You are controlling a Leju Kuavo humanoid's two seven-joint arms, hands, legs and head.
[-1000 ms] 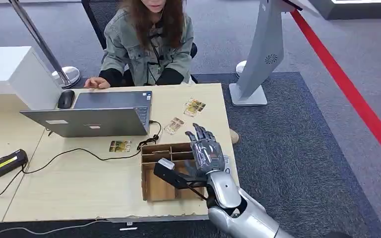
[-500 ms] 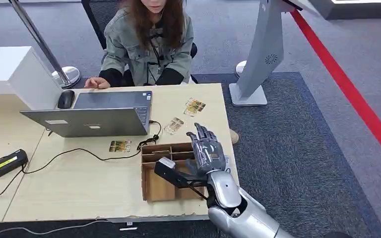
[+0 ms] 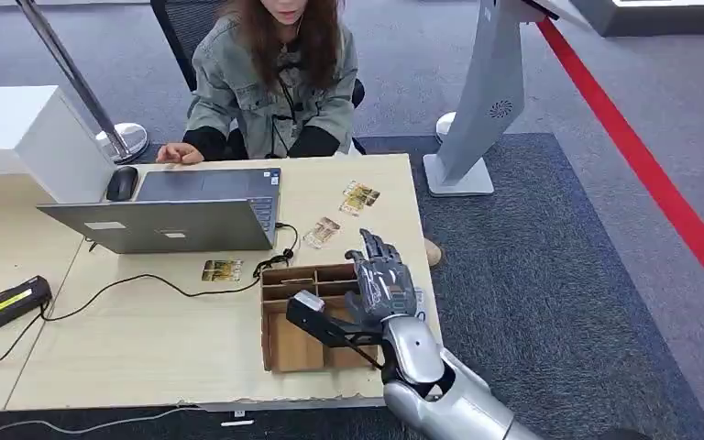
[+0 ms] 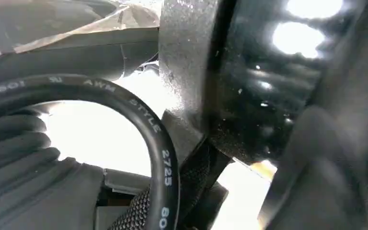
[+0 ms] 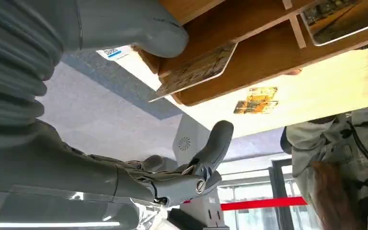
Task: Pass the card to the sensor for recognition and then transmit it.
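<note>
The robot's right hand (image 3: 380, 278) hangs over the far right corner of the cardboard divider box (image 3: 286, 348) at the near edge of the counter (image 3: 147, 339), fingers spread and grasping nothing. In the right wrist view its thumb (image 5: 139, 26) sits right against the box wall, next to a card (image 5: 196, 69) lying in one of the box's compartments; I can't tell whether it actually touches the card. So the pick-up hasn't happened yet, by the look of it, and everything after it is still to do: lifting a card, showing it to the sensor, then handing it on.

The black block with the yellow label (image 3: 9, 301), well off to the left of the box on its cable, looks like a laptop power adapter, though that's my guess. More cards lie loose on the counter beyond the box: one just past its far left corner (image 3: 221, 269), one further out (image 3: 322, 231), and a pair (image 3: 359, 197) further still. A person in a grey jacket (image 3: 270, 78) sits across the counter from the box, behind an open laptop (image 3: 174, 215), likely the one to receive the card.

The left hand's state I cannot tell; its wrist view is a dark close-up of cable and casing
</note>
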